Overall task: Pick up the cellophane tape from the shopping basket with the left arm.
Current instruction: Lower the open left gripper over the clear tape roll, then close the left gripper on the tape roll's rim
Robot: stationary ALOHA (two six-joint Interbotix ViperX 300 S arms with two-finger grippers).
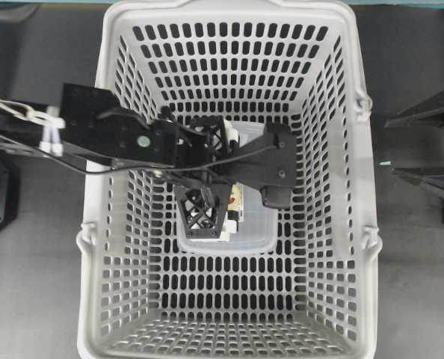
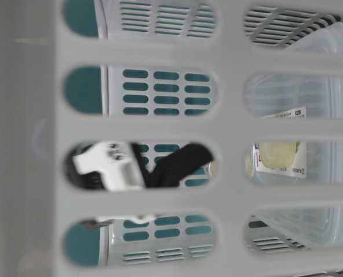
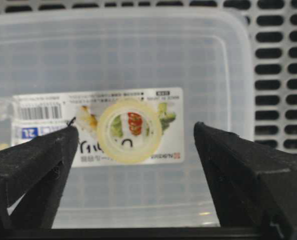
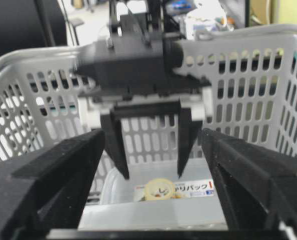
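The cellophane tape, a pale yellow roll over a white label printed red, green and yellow, lies on top of a clear plastic tub on the floor of the light grey shopping basket. My left gripper is open and hangs above the tape, one finger on each side, not touching it. The tape also shows in the overhead view, the table-level view and the right wrist view. My right gripper is open and empty outside the basket's right wall.
The clear tub fills the middle of the basket floor under my left arm. The basket's slotted walls stand high all around, with grey handles folded down at the sides. The dark table surrounds the basket.
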